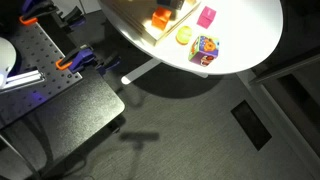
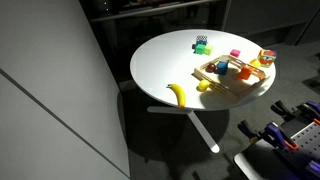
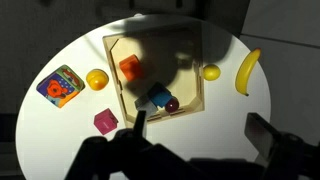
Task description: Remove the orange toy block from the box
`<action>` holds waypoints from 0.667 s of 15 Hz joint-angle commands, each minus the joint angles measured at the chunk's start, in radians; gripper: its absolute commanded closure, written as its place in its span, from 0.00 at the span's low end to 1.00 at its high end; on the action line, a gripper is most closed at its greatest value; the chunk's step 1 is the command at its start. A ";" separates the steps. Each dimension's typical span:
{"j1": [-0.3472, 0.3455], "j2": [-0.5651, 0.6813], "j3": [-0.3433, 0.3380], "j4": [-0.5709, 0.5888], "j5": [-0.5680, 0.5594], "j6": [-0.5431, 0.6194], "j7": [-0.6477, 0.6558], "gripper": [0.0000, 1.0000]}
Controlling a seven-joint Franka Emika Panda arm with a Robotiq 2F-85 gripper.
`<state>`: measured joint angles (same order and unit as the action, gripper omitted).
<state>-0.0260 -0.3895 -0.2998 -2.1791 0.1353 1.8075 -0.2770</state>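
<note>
The gripper [image 3: 200,130] hangs above the round white table [image 3: 230,108], its dark fingers [image 3: 140,120] spread wide with nothing between them; it shows only in the wrist view. The orange block [image 3: 129,68] lies inside the box [image 3: 182,50], close to the wall nearest the multicoloured cube [image 3: 60,86], and it touches no other toy. A blue block [image 3: 160,97] and a small dark-red ball [image 3: 171,104] sit together in another part of the box, apart from the orange one. Outside the box, a yellow round piece [image 3: 97,79] lies between it and the cube, a pink block [image 3: 105,122] is near one corner, and a second yellow piece [image 3: 211,72] and a banana [image 3: 247,72] lie on the opposite side. In an exterior view the orange block [image 1: 160,18] again shows within the wooden rim.
</note>
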 commanded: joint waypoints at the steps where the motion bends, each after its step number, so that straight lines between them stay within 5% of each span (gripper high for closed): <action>1: -0.033 0.005 0.028 0.003 0.012 -0.004 -0.010 0.00; 10: -0.034 0.119 0.060 0.079 0.016 -0.086 0.010 0.00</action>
<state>-0.0432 -0.3335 -0.2639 -2.1626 0.1353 1.7727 -0.2758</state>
